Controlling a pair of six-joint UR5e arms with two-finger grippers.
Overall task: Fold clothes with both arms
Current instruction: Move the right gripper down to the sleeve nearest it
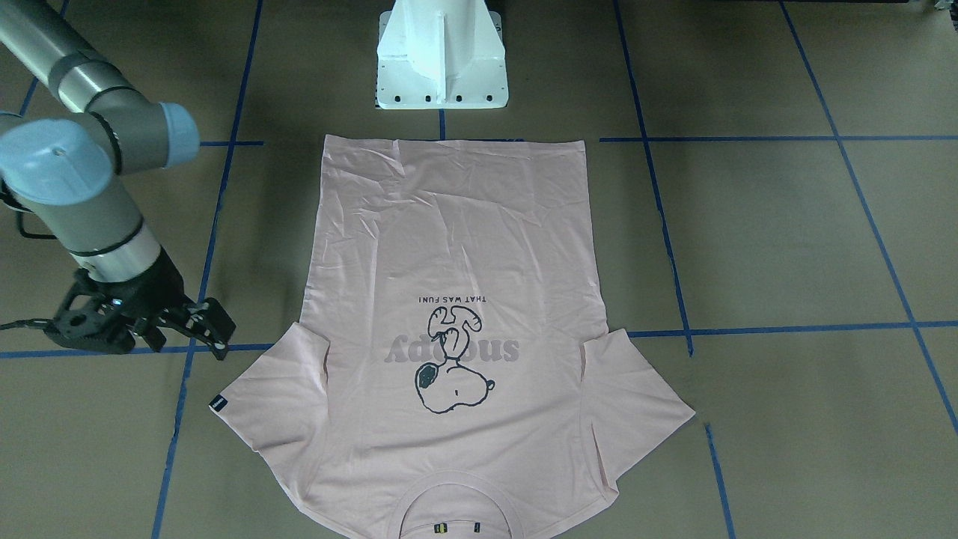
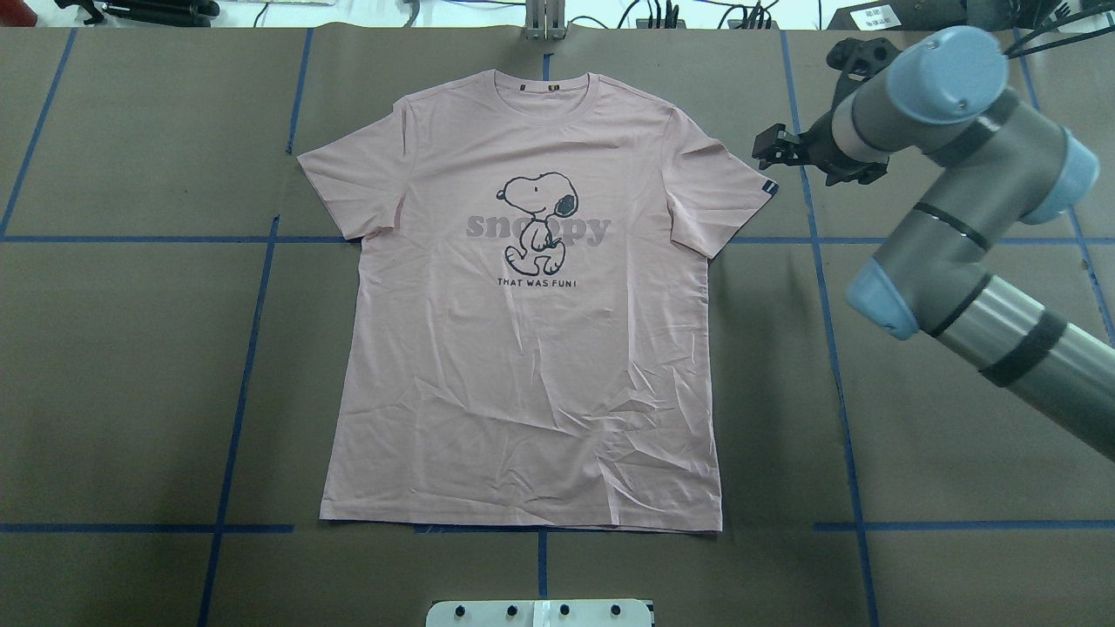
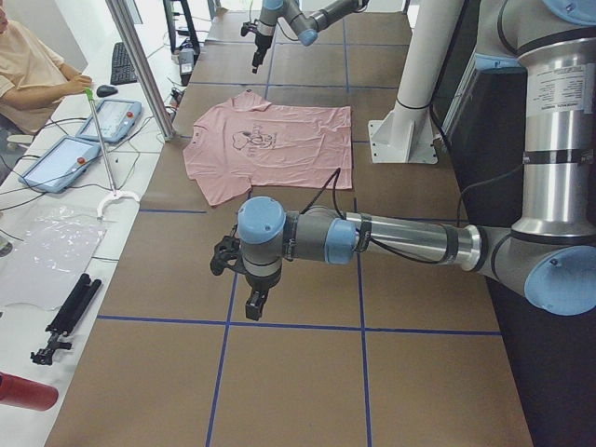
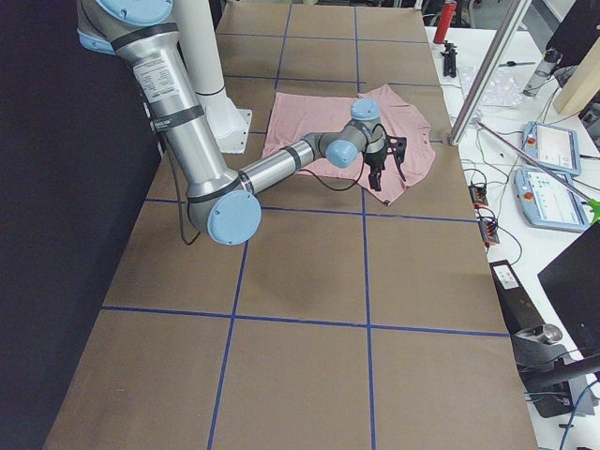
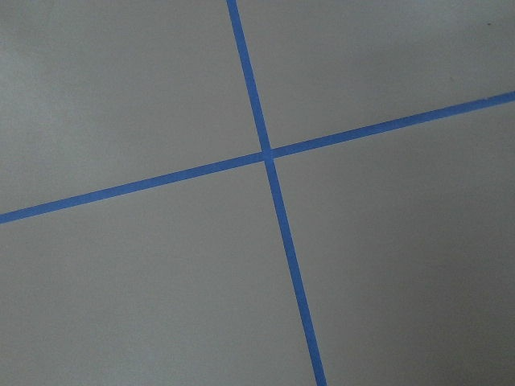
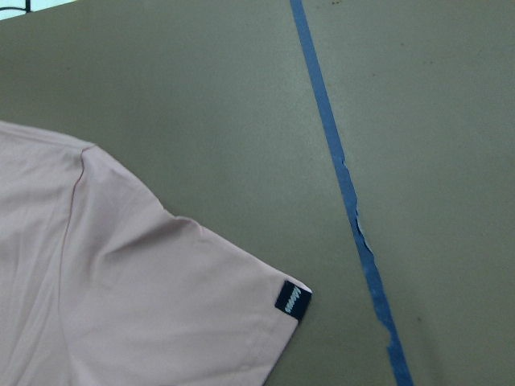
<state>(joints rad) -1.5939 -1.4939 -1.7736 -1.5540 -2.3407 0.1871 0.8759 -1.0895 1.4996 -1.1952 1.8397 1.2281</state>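
My right claw (image 1: 191, 337) hung open and empty just beside the tagged sleeve (image 6: 201, 305) of the shirt (image 2: 523, 348), which lay flat on the table (image 2: 131, 348). I couldn't tell whether my left claw (image 3: 253, 300) was open. A shallow pinch might have let the sleeve slip.

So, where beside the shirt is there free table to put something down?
The brown table is bare beside the pale pink T-shirt on its untagged-sleeve side. Crowded: by the black-tagged sleeve, where the silver-grey right arm holds its black fingers.
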